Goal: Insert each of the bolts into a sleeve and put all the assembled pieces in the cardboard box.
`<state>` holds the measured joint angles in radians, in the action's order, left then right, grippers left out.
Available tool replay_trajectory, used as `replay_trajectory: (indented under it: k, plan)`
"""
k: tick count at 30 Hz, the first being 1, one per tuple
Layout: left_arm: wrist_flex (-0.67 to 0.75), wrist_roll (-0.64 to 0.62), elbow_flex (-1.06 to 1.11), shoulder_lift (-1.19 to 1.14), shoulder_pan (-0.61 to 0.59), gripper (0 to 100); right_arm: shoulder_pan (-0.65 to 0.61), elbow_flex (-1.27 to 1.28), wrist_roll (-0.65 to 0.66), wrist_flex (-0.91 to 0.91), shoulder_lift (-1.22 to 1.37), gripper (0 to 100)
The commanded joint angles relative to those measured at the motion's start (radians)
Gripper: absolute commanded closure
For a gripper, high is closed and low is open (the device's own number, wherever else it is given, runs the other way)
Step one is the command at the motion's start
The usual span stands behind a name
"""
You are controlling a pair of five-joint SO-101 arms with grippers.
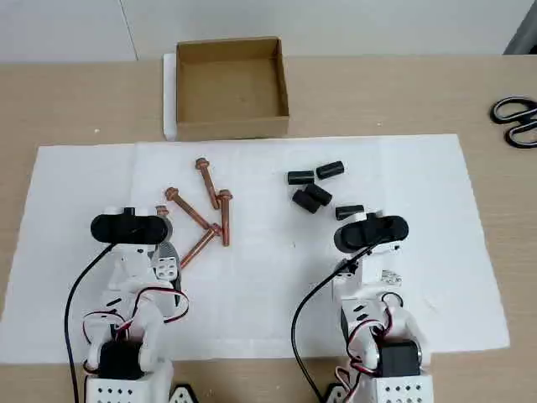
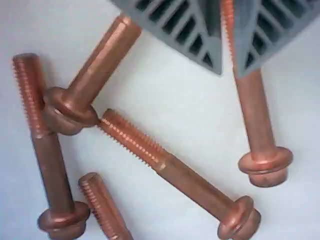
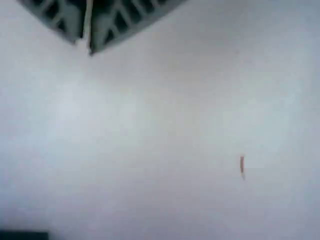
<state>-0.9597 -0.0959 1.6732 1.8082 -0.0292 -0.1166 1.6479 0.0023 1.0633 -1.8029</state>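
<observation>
Several copper bolts point(image 1: 205, 214) lie loosely on the white paper, left of centre. Several black sleeves point(image 1: 315, 189) lie in a group to the right of them. The open cardboard box point(image 1: 231, 88) stands behind the paper. My left gripper point(image 2: 227, 74) is down at the left end of the bolt pile. Its grey fingers are slightly apart above the threaded end of one bolt point(image 2: 255, 115), which lies on the paper with other bolts point(image 2: 175, 172) beside it. My right gripper point(image 3: 85, 46) is shut with nothing in it, over bare paper just in front of the nearest sleeve point(image 1: 349, 211).
A white foam strip point(image 1: 169, 92) runs along the box's left side. Black scissors point(image 1: 516, 117) lie at the table's far right. The white paper sheet point(image 1: 419, 285) covers most of the table in front of both arms.
</observation>
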Motion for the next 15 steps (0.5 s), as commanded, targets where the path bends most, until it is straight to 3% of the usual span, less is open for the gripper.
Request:
replay_trajectory:
  k: [1,7,11,15]
  plan:
    - [0.021,0.005,-0.005,0.011,0.0,99,0.002,-0.005,0.011,-0.018,-0.012,99.5]
    - [0.021,0.005,-0.005,0.011,0.006,99,0.001,-0.006,0.011,-0.019,-0.012,99.5]
    - [0.012,0.002,-0.007,0.009,0.092,99,0.004,-0.009,0.008,-0.013,-0.01,99.5]
    - [-0.029,0.0,-0.056,0.008,0.101,99,0.005,-0.023,-0.009,-0.012,-0.002,99.5]
